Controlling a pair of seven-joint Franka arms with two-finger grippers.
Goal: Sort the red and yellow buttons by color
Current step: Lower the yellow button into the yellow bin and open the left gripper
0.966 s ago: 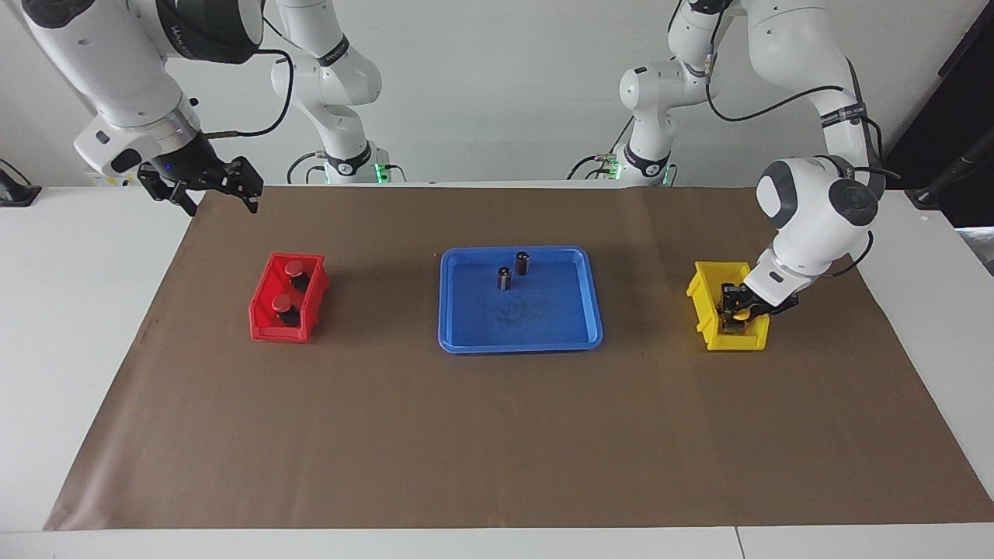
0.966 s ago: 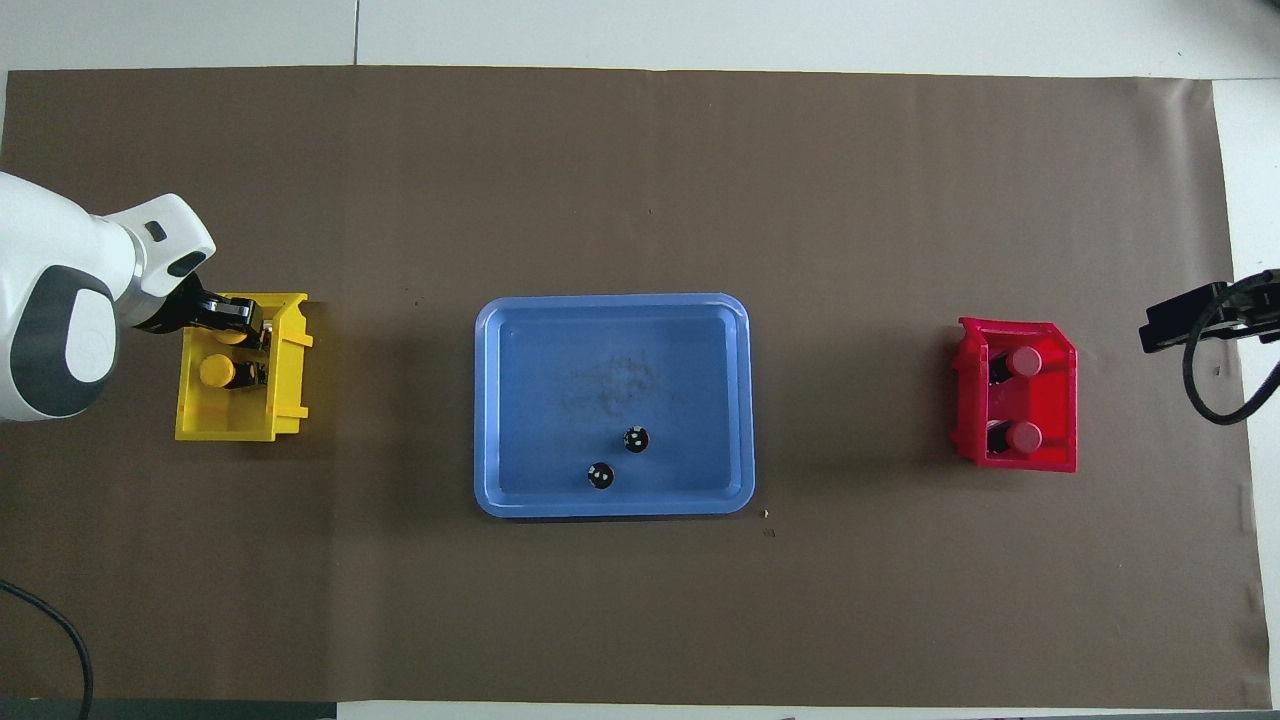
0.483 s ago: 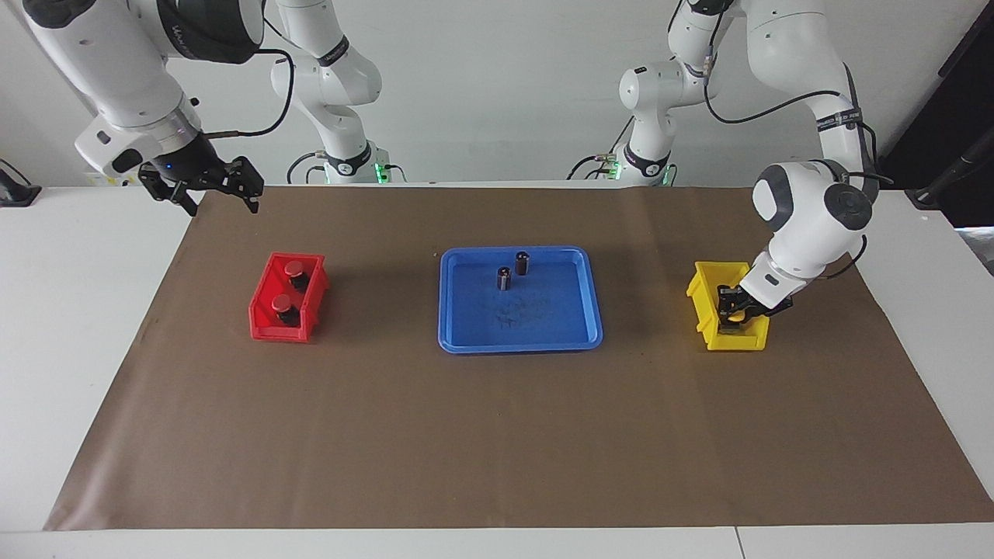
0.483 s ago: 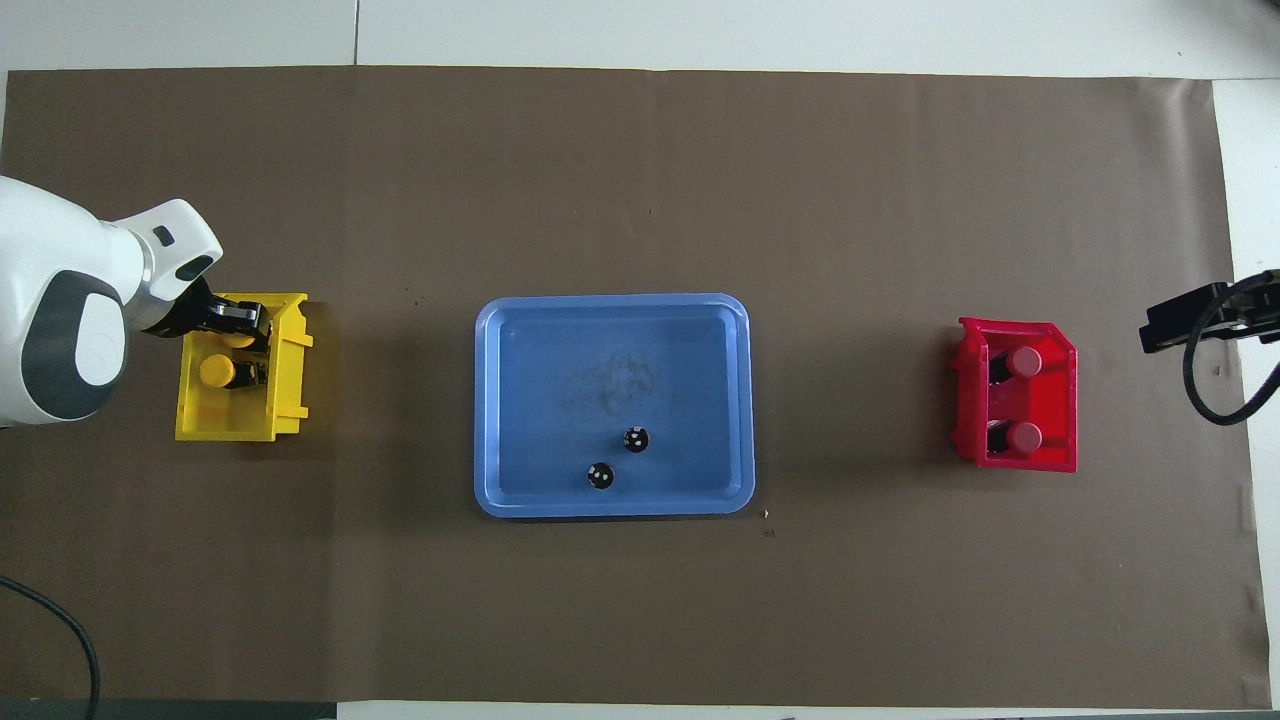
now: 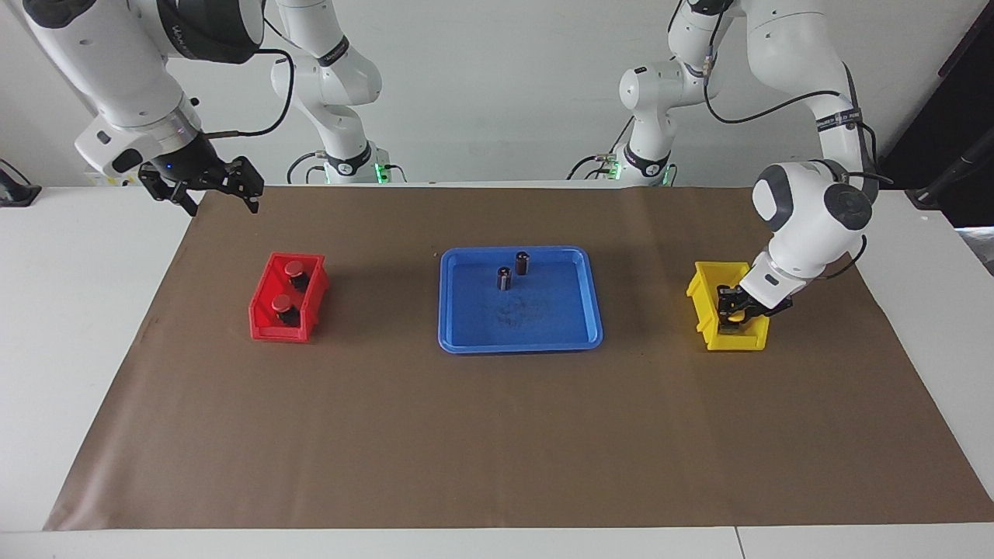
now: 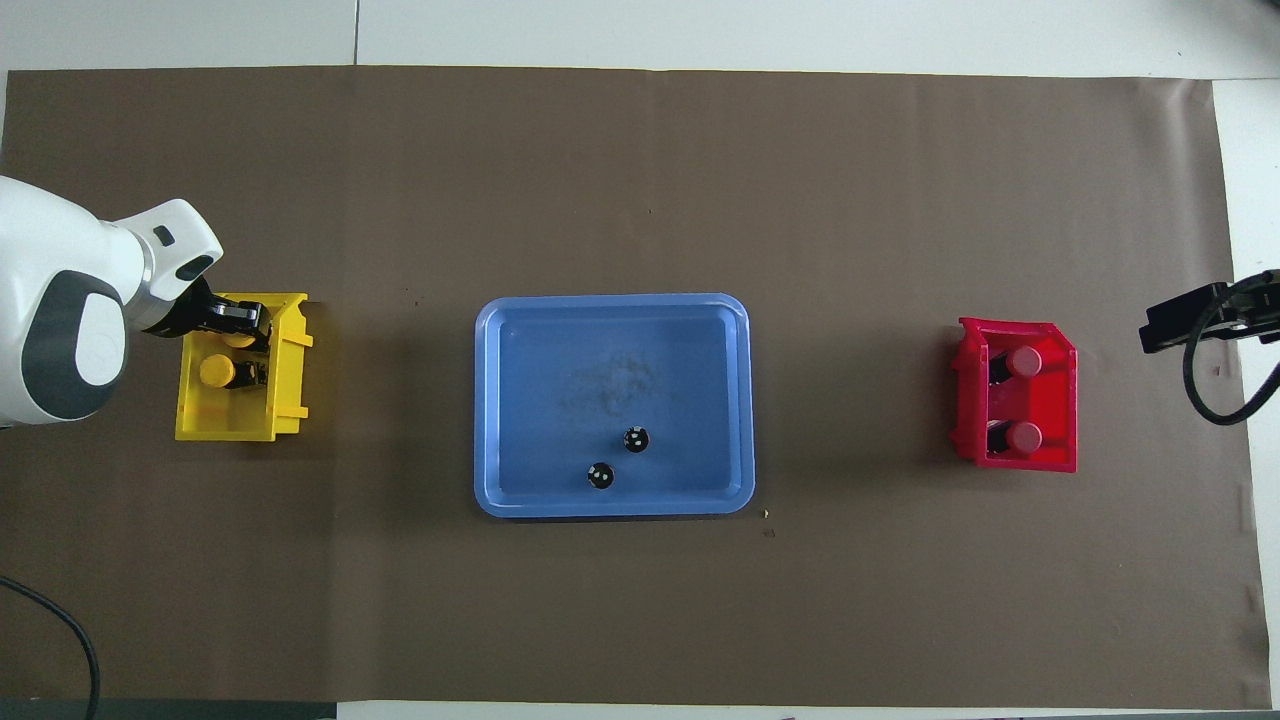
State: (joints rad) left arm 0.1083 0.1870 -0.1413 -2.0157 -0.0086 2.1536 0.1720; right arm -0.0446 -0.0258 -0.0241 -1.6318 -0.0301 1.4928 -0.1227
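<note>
Two red buttons (image 5: 293, 269) (image 5: 282, 301) lie in the red bin (image 5: 268, 330) toward the right arm's end; from above they are the red caps (image 6: 1024, 361) (image 6: 1024, 436). My left gripper (image 5: 733, 313) reaches down into the yellow bin (image 5: 705, 299) and is shut on a yellow button (image 5: 740, 315). From above, the left gripper (image 6: 240, 328) partly hides that cap (image 6: 238, 341). A second yellow button (image 6: 215, 371) lies in the same bin (image 6: 288, 395), nearer to the robots. My right gripper (image 5: 208, 189) hangs open and empty above the mat's edge.
A blue tray (image 5: 575, 326) sits mid-table between the bins and holds two dark capless cylinders (image 5: 522, 262) (image 5: 505, 278) at its robot-side end. A brown mat (image 5: 497, 435) covers the table.
The left arm's wrist has shifted slightly over the yellow bin, its gripper still shut on the yellow button. The right arm has not moved.
</note>
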